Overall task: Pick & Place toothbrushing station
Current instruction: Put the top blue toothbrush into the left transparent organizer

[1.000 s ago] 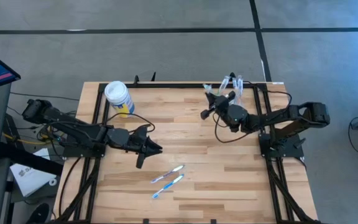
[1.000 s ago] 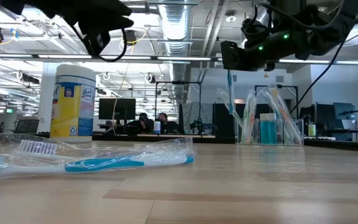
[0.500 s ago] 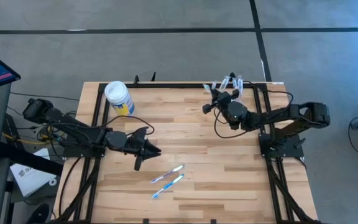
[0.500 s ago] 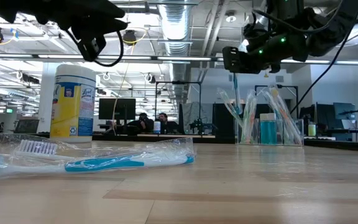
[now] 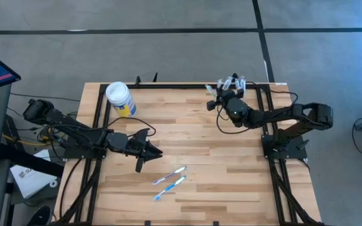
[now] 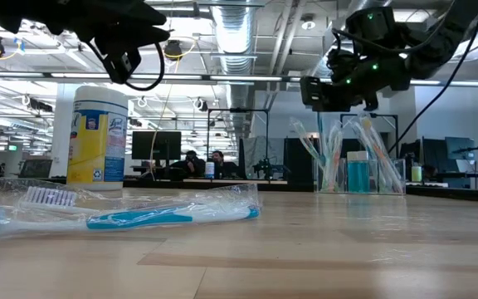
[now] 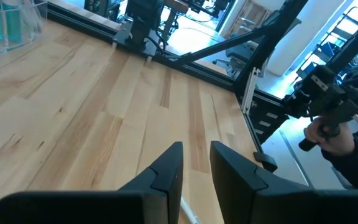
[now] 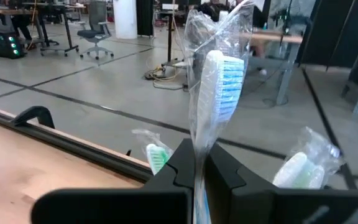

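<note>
The right gripper (image 8: 199, 163) has its fingers (image 8: 180, 163) pinched tight on a wrapped toothbrush (image 8: 219, 81), white bristled head up, crinkly film around it. It hangs right over the toothbrushing station (image 6: 351, 166), the clear cup at the far right corner of the surface (image 5: 231, 163), which already holds several wrapped brushes and something blue-green low down.

The brush looks light and stiff, but I'd judge the film slippery, so a grip on the handle through the wrap, as here, seems right. The cup itself looks thin and light, easy to tip if the brush catches its rim.

The left gripper (image 7: 194, 163) hovers above mid-surface, fingers a narrow gap apart, holding nothing. Two more wrapped toothbrushes (image 5: 169, 180) lie near the front, and a white-lidded canister (image 5: 120, 98) stands at the far left.

Compared with a second ago, the right gripper has slid farther back towards the cup and now sits over it; the left arm has barely shifted, and the loose brushes and canister are where they were.
</note>
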Controlling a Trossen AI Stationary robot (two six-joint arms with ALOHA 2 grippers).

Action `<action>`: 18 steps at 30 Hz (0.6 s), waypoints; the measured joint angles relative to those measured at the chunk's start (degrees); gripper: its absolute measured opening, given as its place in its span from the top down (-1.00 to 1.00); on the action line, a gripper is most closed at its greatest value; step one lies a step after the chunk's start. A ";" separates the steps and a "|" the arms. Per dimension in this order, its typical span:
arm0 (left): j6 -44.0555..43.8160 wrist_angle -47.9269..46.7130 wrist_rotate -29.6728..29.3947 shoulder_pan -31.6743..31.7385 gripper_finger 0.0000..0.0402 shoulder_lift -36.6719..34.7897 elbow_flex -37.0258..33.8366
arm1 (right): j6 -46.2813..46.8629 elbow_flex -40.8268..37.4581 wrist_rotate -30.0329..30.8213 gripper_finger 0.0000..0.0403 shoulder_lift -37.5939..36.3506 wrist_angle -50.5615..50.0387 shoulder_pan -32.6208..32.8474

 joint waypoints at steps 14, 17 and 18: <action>0.13 0.28 -0.70 -0.24 0.62 0.00 0.00 | 10.02 -8.42 -6.03 0.98 -0.02 6.70 -4.04; 0.13 0.29 -1.26 -0.24 0.62 0.00 0.00 | 11.03 -9.34 -8.07 0.98 0.00 6.85 -4.87; 0.13 0.29 -1.29 -0.24 0.62 0.00 0.00 | 11.04 -9.57 -8.50 0.98 -0.02 6.90 -5.03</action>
